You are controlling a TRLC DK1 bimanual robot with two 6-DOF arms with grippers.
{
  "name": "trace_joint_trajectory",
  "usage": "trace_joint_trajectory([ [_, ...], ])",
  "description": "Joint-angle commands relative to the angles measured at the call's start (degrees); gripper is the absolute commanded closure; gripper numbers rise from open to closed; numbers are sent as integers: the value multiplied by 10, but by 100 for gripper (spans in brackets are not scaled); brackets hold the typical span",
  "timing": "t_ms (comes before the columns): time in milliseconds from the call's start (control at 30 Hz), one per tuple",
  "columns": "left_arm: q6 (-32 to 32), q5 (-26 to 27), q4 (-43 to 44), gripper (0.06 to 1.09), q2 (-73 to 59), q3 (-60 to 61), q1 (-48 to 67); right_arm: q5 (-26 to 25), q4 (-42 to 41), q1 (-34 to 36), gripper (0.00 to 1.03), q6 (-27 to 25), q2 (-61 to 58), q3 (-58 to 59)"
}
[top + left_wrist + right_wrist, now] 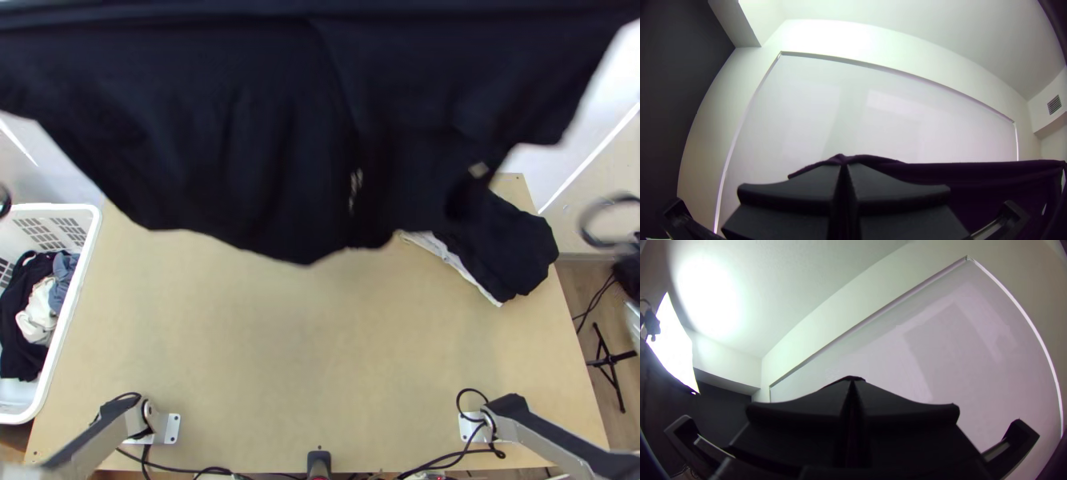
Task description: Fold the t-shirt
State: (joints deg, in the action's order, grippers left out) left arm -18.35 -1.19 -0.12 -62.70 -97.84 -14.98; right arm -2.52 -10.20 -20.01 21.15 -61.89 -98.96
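1. We have the light wooden table (264, 344).
2. We see the dark t-shirt (240, 144) hanging spread above its far part.
3. Our white basket (48, 208) holds clothes.
4. Dark cloth (512, 248) lies far right.
5. Our left gripper (844, 171) pinches the t-shirt.
6. Our right gripper (852, 382) does too.

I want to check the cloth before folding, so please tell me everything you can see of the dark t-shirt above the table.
The dark t-shirt looks near black and soft, with small pale marks low near its middle. It hangs stretched wide above the table, with vertical creases and an uneven lower edge. The left tool and the right tool are both shut on its fabric.
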Motion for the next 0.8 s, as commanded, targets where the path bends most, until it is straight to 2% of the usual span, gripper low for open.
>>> trace_joint_trajectory([
  [0,-4,-7,-55,105,151,77,7,0,147,-7,100,17,131,-13],
  [200,-20,5,-168,105,271,150,14,0,292,-6,100,41,230,12],
  [367,-21,21,-254,105,312,165,22,6,391,1,100,77,263,31],
  [500,-22,33,-378,105,344,209,43,9,458,3,100,111,300,125],
  [633,7,41,-417,105,413,370,64,32,447,2,100,115,381,330],
  [767,19,48,-423,105,434,499,80,33,346,-20,100,111,412,528],
])
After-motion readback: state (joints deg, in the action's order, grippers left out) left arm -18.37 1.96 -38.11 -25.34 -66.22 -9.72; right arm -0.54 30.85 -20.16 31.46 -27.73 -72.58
